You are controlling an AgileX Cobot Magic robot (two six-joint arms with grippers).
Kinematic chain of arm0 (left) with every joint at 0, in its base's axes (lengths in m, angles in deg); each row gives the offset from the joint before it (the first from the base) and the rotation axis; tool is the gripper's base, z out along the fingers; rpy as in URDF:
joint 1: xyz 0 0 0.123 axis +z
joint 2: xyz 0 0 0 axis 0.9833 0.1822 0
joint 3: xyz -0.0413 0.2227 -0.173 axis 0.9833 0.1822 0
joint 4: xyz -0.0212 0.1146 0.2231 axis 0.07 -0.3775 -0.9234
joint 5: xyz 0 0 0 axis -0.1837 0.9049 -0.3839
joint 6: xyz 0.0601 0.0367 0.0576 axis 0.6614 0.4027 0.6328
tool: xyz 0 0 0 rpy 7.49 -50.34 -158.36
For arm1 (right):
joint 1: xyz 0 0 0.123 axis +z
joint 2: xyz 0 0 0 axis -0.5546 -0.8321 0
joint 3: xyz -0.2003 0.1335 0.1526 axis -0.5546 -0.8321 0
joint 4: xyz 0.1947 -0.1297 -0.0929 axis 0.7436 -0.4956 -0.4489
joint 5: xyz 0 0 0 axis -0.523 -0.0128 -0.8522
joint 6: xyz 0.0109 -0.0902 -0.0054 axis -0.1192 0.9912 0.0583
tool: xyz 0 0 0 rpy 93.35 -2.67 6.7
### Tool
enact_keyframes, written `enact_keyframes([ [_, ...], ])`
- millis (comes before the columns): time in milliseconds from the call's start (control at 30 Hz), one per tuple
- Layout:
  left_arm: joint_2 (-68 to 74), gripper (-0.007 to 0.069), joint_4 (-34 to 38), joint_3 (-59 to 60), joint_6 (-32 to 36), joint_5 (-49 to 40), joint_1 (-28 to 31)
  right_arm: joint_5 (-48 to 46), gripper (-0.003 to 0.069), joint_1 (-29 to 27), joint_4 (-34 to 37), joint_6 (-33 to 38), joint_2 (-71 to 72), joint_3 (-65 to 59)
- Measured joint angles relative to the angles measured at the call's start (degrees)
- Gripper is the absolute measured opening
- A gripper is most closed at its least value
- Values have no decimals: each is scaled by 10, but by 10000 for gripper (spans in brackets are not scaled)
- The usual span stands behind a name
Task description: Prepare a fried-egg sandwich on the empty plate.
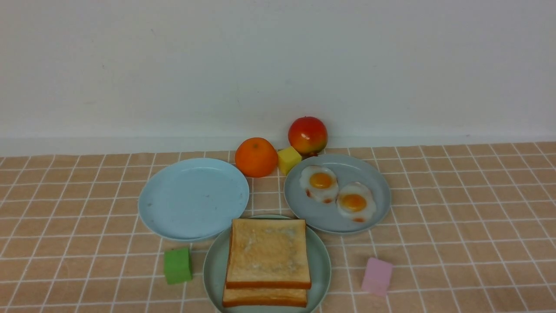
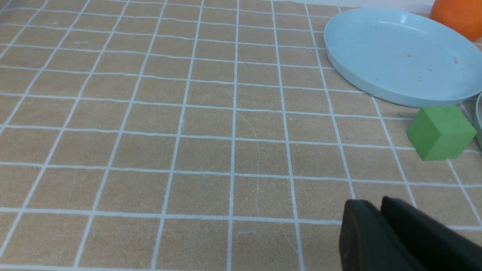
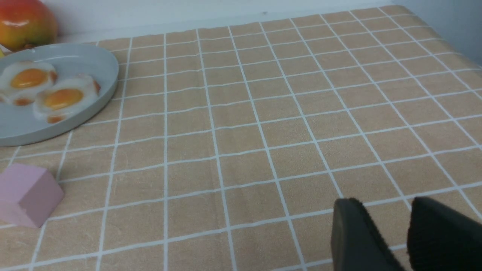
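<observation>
Two stacked toast slices (image 1: 267, 254) lie well apart from both empty end effectors, left (image 2: 380, 210) nearly closed, right (image 3: 384, 210) parted.

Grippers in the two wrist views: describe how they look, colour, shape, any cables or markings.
Only fingertips show. The left gripper has two matte black fingers with thick, rounded, block-like ends. The right gripper has the same matte black fingers, blunt and slab-shaped, with a faintly textured inner edge. No cables, labels or markings are visible. The arms themselves do not appear in any view, the front one included.
</observation>
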Motion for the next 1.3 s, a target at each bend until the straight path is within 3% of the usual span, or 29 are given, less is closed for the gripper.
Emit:
enact_keyframes([
  [1300, 0, 112, 0, 0, 0, 0, 0, 0, 239, 0, -1, 0, 0, 0],
])
